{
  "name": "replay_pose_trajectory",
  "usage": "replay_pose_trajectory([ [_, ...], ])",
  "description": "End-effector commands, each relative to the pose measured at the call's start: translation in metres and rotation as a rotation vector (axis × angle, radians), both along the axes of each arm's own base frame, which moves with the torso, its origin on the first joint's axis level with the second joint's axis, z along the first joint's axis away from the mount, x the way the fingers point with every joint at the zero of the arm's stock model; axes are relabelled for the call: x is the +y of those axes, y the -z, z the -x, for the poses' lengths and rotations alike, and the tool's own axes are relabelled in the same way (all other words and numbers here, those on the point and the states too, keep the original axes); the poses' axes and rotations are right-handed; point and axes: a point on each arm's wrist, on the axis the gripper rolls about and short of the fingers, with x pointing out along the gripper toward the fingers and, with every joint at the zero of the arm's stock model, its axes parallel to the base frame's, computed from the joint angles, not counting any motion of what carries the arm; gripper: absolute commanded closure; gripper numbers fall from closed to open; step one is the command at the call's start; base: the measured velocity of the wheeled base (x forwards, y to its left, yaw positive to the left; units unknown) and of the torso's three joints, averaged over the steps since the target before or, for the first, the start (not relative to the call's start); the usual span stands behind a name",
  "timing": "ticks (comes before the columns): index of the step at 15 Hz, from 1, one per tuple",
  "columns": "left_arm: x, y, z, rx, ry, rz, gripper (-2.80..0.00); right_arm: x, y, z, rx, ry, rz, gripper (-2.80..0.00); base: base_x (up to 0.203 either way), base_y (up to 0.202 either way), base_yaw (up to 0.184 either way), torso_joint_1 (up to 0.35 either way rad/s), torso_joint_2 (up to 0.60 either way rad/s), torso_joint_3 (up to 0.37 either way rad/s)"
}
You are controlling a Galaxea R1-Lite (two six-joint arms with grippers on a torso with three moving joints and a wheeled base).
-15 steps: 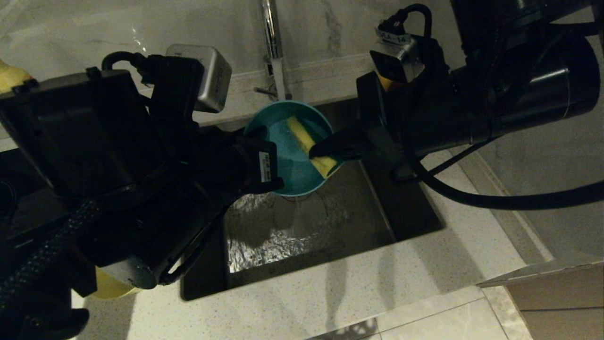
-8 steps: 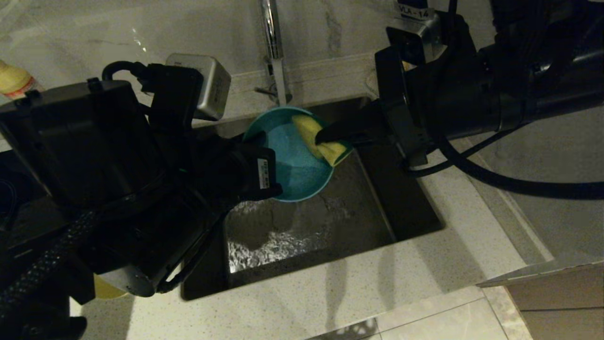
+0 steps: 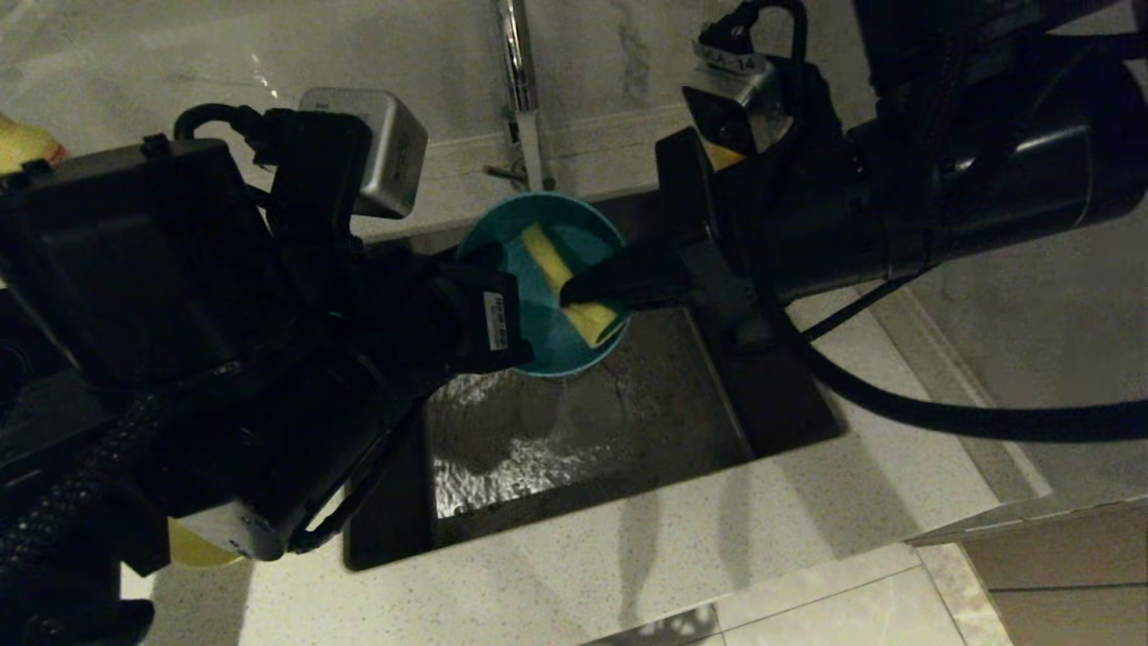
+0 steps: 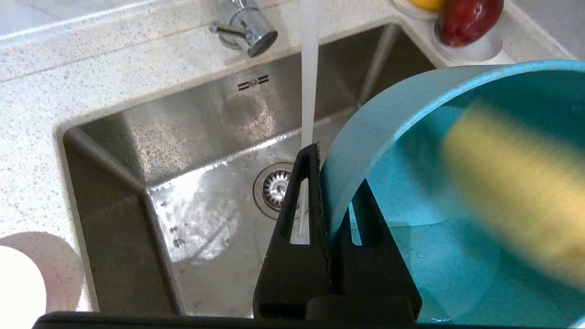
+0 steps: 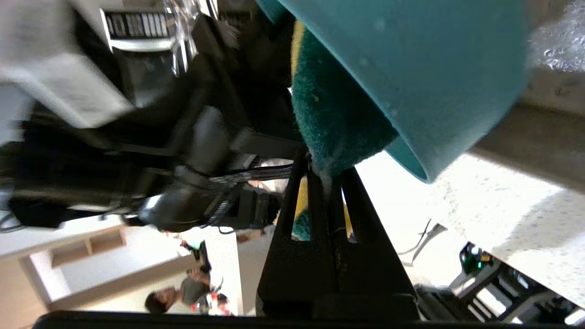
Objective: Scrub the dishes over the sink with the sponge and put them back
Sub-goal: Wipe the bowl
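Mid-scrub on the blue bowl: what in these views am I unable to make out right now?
- Head view: the left side of the square stainless-steel sink and the counter beyond it are hidden by the left arm.
- Left wrist view: the rectangular yellow foam sponge inside the round light blue plastic bowl is motion-blurred, so its contact with the bowl is unclear.
- Right wrist view: the bowl's inside is hidden by its own wall.
- Pink bowl: in no view.
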Motion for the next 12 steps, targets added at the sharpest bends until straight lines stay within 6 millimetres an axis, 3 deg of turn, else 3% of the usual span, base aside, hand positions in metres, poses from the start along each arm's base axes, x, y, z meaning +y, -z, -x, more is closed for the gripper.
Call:
replay_pose_trajectory([
  [1, 0.002, -0.004, 0.001, -0.011, -0.004, 0.014, 0.0, 0.011, 0.012, -0.006, 0.029, -0.011, 0.026, 0.0, 0.0, 0.0, 0.0, 0.0, 0.0, 0.0],
  [6, 0.001, -0.01, 0.001, -0.024, -0.004, 0.027, 0.0, 0.013, 0.016, -0.002, 0.048, -0.022, 0.042, 0.0, 0.0, 0.0, 0.0, 0.0, 0.0, 0.0],
  [12, 0.002, -0.009, 0.001, -0.022, -0.007, 0.027, 0.0, -0.01, -0.005, 0.007, 0.002, 0.009, -0.005, 0.0, 0.0, 0.0, 0.0, 0.0, 0.0, 0.0],
])
